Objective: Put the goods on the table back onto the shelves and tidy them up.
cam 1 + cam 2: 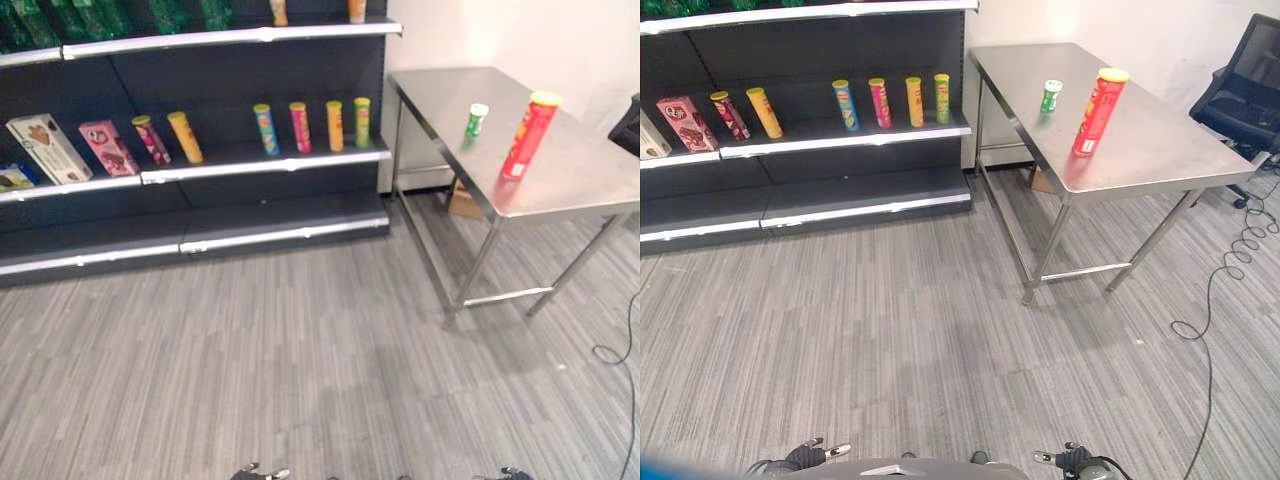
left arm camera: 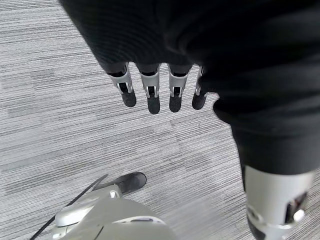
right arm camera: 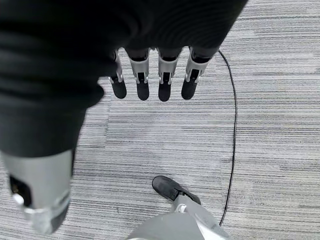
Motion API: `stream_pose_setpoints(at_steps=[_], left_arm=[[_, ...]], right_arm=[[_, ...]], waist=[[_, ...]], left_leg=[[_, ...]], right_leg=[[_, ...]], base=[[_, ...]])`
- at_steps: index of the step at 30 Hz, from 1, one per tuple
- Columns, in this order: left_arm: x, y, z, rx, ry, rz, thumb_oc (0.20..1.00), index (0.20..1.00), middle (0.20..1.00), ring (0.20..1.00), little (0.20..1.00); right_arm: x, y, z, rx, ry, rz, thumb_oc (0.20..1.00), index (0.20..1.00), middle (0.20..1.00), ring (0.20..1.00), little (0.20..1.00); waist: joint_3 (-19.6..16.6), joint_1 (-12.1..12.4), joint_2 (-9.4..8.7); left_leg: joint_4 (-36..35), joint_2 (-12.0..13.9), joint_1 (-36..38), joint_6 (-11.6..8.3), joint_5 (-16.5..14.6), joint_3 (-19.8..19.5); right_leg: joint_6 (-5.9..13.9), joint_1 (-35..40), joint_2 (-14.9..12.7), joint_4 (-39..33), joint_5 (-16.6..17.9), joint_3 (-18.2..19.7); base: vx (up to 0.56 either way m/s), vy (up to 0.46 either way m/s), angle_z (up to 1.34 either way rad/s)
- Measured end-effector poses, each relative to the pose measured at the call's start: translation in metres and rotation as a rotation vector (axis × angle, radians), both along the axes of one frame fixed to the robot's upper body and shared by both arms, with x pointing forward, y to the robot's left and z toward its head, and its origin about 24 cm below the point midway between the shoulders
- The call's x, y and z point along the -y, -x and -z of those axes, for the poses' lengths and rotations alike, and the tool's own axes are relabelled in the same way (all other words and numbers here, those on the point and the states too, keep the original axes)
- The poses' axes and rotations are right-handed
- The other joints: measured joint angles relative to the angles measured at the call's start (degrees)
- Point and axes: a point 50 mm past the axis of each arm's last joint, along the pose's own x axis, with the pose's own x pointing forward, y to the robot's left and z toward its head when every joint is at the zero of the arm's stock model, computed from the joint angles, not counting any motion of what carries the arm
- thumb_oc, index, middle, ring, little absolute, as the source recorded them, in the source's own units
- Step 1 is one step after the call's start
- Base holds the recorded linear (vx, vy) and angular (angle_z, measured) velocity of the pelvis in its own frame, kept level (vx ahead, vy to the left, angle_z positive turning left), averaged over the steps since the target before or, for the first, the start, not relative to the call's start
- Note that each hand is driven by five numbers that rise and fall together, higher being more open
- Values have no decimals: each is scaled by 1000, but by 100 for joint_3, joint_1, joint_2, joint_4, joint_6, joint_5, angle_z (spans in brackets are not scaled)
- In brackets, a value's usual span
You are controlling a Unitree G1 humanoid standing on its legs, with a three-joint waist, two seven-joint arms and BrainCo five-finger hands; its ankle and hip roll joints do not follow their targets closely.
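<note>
Landmark: steel table (image 1: 560, 190). All positions are given against it, left to right.

Well left of the table, on the shelf unit (image 1: 250, 160): a white box (image 1: 48, 148), a pink box (image 1: 108, 147), two leaning canisters, then a row of four upright canisters (image 1: 310, 126) on the shelf board nearest the table's left end.

On the table: small green canister (image 1: 477, 120) toward the far side, upright; tall red canister (image 1: 529, 135) with yellow lid just right of it and nearer the front edge, also upright. The two stand apart. These are the goods still to be shelved.

Left hand (image 2: 160, 92): fingers straight, spread, empty, hanging over the floor well in front of the table. Right hand (image 3: 152, 80): same, extended and empty.

Step in hand, as judged: approach the table. Best to walk up square to the front edge, take the red canister first since it is nearer, and grasp it mid-body to keep it upright.

Print on the packages is too small to read.
</note>
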Motion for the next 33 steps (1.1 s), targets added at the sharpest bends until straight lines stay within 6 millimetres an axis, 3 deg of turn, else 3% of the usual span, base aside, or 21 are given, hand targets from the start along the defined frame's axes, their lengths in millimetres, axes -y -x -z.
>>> stream_pose_setpoints(at_steps=[13, 15, 17, 19, 20, 21, 23, 25, 26, 29, 30, 31, 33], left_arm=[[0, -1, 0, 3, -1, 0, 1000, 1000, 1000, 1000, 1000], [-2, -5, -1, 11, -4, 2, 1000, 1000, 1000, 1000, 1000], [-3, -9, -3, 21, -9, 5, 1000, 1000, 1000, 1000, 1000], [-4, -19, -5, 42, -12, 12, 1000, 1000, 1000, 1000, 1000], [-6, -23, -6, 51, -17, 15, 1000, 1000, 1000, 1000, 1000], [-6, -26, -7, 59, -19, 14, 1000, 1000, 1000, 1000, 1000], [-6, -28, -8, 61, -21, 17, 1000, 1000, 1000, 1000, 1000], [-7, -27, -7, 54, -22, 17, 1000, 1000, 1000, 1000, 1000], [-7, -27, -7, 49, -24, 22, 1000, 1000, 1000, 1000, 1000], [-6, -35, -8, 62, -23, 26, 1000, 1000, 1000, 1000, 1000], [-6, -38, -9, 64, -23, 24, 1000, 1000, 1000, 1000, 1000], [-6, -37, -9, 63, -23, 19, 1000, 1000, 1000, 1000, 1000], [-8, -34, -8, 56, -25, 14, 1000, 1000, 1000, 1000, 1000]], right_arm=[[0, -5, -1, 12, 0, -4, 1000, 1000, 1000, 1000, 1000], [0, -8, -2, 17, 1, -6, 1000, 1000, 1000, 1000, 1000], [0, -17, -4, 37, 0, -12, 1000, 1000, 1000, 1000, 1000], [1, -26, -6, 59, 3, -14, 1000, 1000, 1000, 1000, 1000], [3, -37, -10, 86, 9, -20, 1000, 1000, 1000, 1000, 1000], [3, -34, -9, 77, 10, -18, 1000, 1000, 1000, 1000, 1000], [4, -28, -7, 62, 10, -14, 1000, 1000, 1000, 1000, 1000], [4, -28, -7, 61, 10, -11, 1000, 1000, 1000, 1000, 1000], [3, -25, -6, 58, 7, -9, 1000, 1000, 1000, 1000, 1000], [2, -21, -5, 49, 3, -6, 1000, 1000, 1000, 1000, 1000], [2, -20, -5, 43, 2, -4, 1000, 1000, 1000, 1000, 1000], [1, -20, -4, 42, 0, -3, 1000, 1000, 1000, 1000, 1000], [-3, -6, 0, 7, -13, 6, 1000, 1000, 1000, 1000, 1000]], waist=[[53, 19, -24], [130, 21, -55], [278, 28, -45], [424, 81, -10], [584, 105, 84], [586, 88, 96], [599, 41, 87], [587, -12, 50], [590, -125, 33], [668, -197, -121], [711, -273, -200], [747, -319, -249], [693, -325, -363]], left_leg=[[-9, -25, -109, 8, 3, 136], [-42, -48, -120, 16, -4, 149], [-29, -7, -131, 72, 15, 240], [-47, -27, -146, 146, -51, 302], [-46, 62, -104, 259, -12, 414], [-47, 6, -72, 302, -78, 391], [-48, -68, 8, 371, -112, 314], [-44, -76, 23, 386, -119, 275], [-45, -87, -14, 401, -110, 98], [-16, -89, 2, 374, -128, -56], [-17, -89, 36, 308, -169, -167], [-47, -81, 91, 245, -209, -244], [-50, -8, 320, 12, -361, -432]], right_leg=[[43, -179, -16, 2, 53, 132], [68, -276, -35, 176, 64, 163], [237, -457, -78, 479, -91, 142], [230, -852, -134, 1188, -77, 58], [388, -1231, -336, 2036, -305, -279], [505, -1408, -548, 2391, -455, -395], [612, -1607, -967, 2731, -488, -338], [697, -1708, -1151, 2559, -442, -313], [939, -1640, -1218, 1674, -285, -165], [1100, -1684, -1272, 537, 138, 118], [1226, -1691, -1329, -26, 382, 78], [1282, -1722, -1379, -21, 473, -64], [1360, -1597, -1447, 76, 375, -399]], base=[[-2, 74, -6], [-28, 134, -9], [18, 202, -15], [80, 139, -33], [163, 124, -25], [220, 139, -12], [151, 21, 11], [212, -40, 24], [254, -56, 34], [331, -59, 31], [371, -52, 44], [375, -43, 50], [339, -44, 42]])
